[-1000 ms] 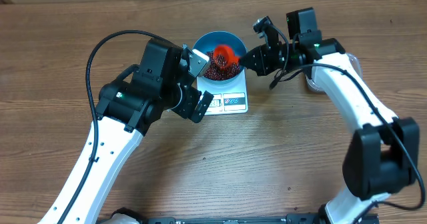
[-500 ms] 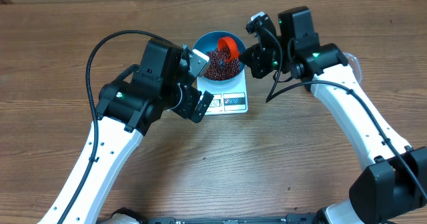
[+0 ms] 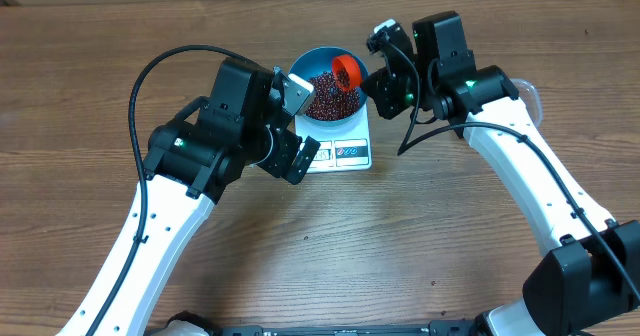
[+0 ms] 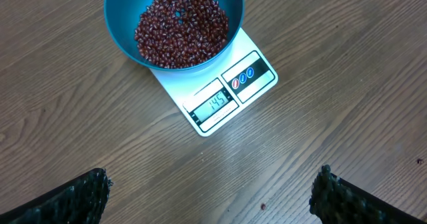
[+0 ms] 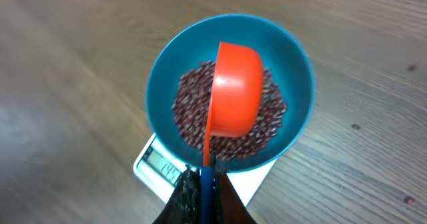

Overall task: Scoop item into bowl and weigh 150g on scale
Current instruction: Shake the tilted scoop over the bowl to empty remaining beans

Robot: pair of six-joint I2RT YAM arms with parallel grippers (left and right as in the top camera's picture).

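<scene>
Left jaws are spread wide and holding nothing, hovering over the bench (image 4: 347,37) just beside the scale (image 4: 220,94), so a nudge from that arm could shove it and throw the number off. The blue bowl (image 4: 119,21) sits on the scale with the beans (image 4: 180,27) heaped inside, and the display looks like 145, so just short. The orange scoop (image 5: 233,97) hangs tipped over the bowl, its handle pinched tight in the right jaws. My worry is that whatever's left in it drops all at once and overshoots, or the scoop taps the rim and beans skip onto the bench.
</scene>
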